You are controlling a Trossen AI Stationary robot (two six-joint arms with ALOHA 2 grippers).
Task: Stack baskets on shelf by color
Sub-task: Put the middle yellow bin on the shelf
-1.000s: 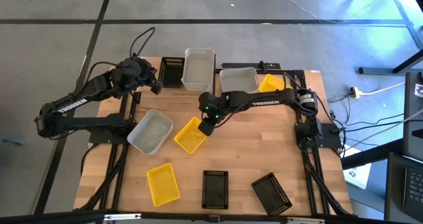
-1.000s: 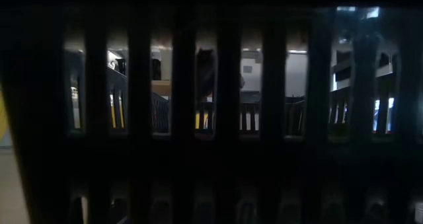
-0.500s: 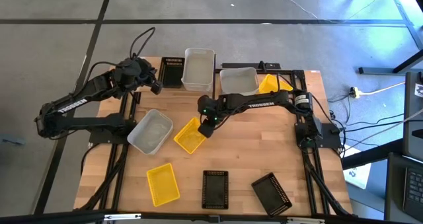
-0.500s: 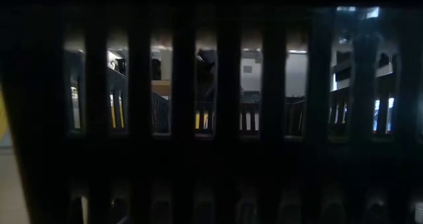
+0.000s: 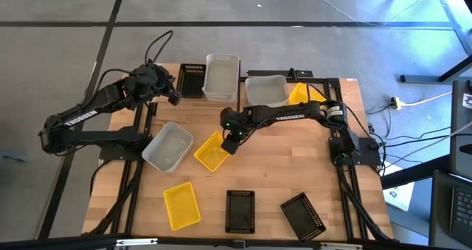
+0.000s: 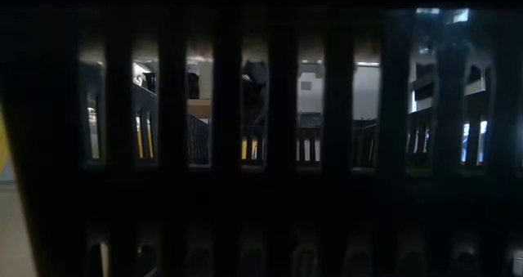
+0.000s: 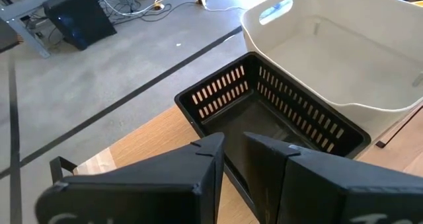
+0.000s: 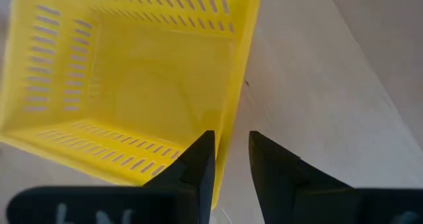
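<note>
Grey floor (image 5: 59, 29) around butcher-block tabletop (image 5: 273, 169) with scattered baskets (image 5: 181, 204).

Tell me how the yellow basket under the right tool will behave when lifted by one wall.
The yellow basket looks like thin slotted plastic and is empty, so it is probably light. Held by one wall between the right tool fingers, it may tilt or swing. The smooth wall could slip, and may flex slightly.

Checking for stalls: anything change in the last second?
Barely. The right gripper lowered slightly, closing in on the near edge of the yellow basket, fingers straddling its wall; nothing taken or let go. The left gripper stayed by the black basket, and no basket shifted.
</note>
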